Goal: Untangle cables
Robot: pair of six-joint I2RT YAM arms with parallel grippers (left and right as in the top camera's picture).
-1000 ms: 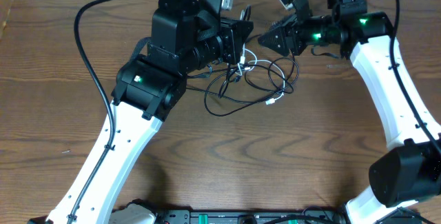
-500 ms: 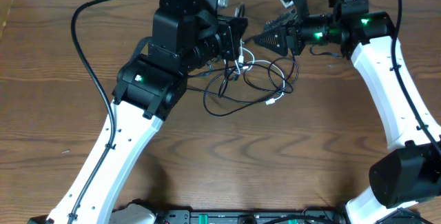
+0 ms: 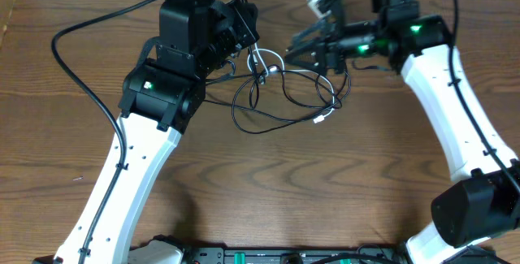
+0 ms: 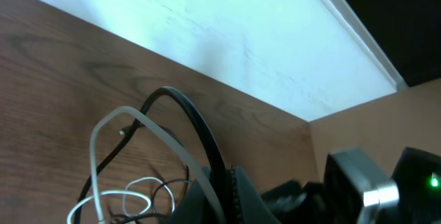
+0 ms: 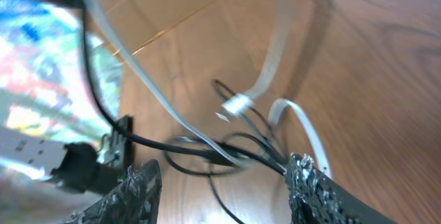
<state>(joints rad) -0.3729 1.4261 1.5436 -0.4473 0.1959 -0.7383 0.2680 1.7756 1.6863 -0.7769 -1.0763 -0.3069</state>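
The cables (image 3: 286, 103), thin black ones and a white one (image 3: 275, 54), lie in a loose tangle on the wooden table between my two arms. A small white plug end (image 3: 322, 119) sticks out at the tangle's lower right. My left gripper (image 3: 250, 43) is shut on a black cable (image 4: 187, 114) and the white cable (image 4: 116, 122), which arch up from its fingers (image 4: 238, 193). My right gripper (image 3: 299, 46) stands open just right of the lifted strands. In the right wrist view black strands (image 5: 207, 154) cross at its fingertips (image 5: 141, 186), with a white strand and plug (image 5: 238, 104) beyond.
The table's far edge and a pale wall (image 4: 227, 31) are close behind the left gripper. A thick black arm wire (image 3: 71, 28) loops at the left. A device strip (image 3: 268, 257) lies along the table's near edge. Bare wood (image 3: 325, 191) fills the foreground.
My left arm has swung left and back, drawing the gripped strands back and leftward. My right gripper has followed leftward, but is now farther from the lifted strands. The tangle has stretched a little to the left.
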